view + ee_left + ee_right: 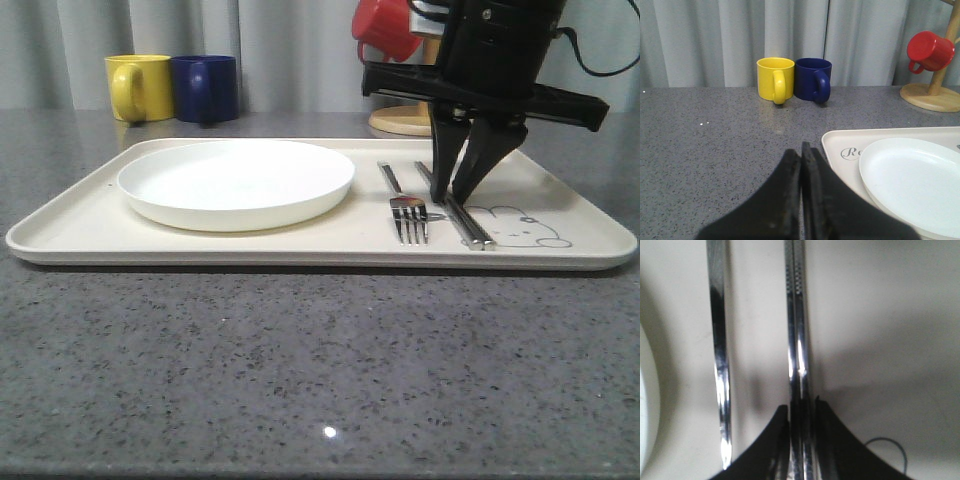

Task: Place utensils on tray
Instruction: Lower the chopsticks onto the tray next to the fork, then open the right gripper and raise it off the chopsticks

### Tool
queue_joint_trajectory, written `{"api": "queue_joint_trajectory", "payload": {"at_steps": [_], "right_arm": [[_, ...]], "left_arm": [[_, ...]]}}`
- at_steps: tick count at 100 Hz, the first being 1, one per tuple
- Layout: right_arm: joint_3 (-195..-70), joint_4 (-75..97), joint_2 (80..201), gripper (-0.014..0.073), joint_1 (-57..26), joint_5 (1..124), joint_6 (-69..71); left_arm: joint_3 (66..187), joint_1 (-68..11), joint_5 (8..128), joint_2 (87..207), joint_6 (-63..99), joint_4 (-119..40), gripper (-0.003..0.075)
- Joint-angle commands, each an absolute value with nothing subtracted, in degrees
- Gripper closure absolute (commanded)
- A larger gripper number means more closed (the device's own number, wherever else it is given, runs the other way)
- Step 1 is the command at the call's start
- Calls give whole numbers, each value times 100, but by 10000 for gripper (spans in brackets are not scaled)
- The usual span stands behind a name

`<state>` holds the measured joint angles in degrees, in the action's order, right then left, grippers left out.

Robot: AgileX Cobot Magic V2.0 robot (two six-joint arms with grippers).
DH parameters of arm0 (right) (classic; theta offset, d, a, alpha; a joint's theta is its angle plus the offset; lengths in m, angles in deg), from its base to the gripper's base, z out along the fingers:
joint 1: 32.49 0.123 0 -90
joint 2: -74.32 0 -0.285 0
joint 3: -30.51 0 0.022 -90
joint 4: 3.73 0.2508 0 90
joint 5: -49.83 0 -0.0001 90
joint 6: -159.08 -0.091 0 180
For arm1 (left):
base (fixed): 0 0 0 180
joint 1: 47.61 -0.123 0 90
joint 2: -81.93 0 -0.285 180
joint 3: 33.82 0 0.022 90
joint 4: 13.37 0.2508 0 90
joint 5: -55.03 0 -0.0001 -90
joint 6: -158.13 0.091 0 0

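Grey speckled worktop (300,370) was observed nearest the camera, bearing the tray (60,232). On the tray, the fork (405,205) was seen lying just right of the white plate (235,182), with the chopsticks (462,215) beside the fork, on the side away from the plate. The right gripper (452,192) was found lowered onto the chopsticks, jaws opening around them. The left gripper (801,150) was recorded over the worktop beside the tray's corner, jaws pressed together.
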<state>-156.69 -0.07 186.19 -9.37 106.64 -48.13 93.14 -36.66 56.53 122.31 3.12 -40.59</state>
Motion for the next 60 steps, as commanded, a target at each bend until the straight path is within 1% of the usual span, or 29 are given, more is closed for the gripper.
{"api": "queue_joint_trajectory", "payload": {"at_steps": [1, 5, 12, 36, 48, 60], "right_arm": [[-15809, -36, 18342, 347, -946, 10514, -4818], [-15809, -36, 18329, 316, -946, 10514, -4818], [-15828, -42, 18301, 293, -946, 10514, -4818], [-16037, -432, 17973, 293, -1002, 10622, -4563], [-16057, -539, 17744, 293, -1334, 10770, -4282], [-16059, -539, 17578, 293, -1939, 11142, -3746]], "left_arm": [[9473, -3624, 5211, 12231, 262, -4056, 738], [9473, -3624, 5211, 12231, 262, -4056, 738], [9473, -3624, 5211, 12231, 262, -4056, 738], [9473, -3624, 5211, 12231, 262, -4056, 738], [9473, -3624, 5211, 12231, 262, -4056, 738], [9473, -3624, 5211, 12231, 262, -4056, 738]]}}
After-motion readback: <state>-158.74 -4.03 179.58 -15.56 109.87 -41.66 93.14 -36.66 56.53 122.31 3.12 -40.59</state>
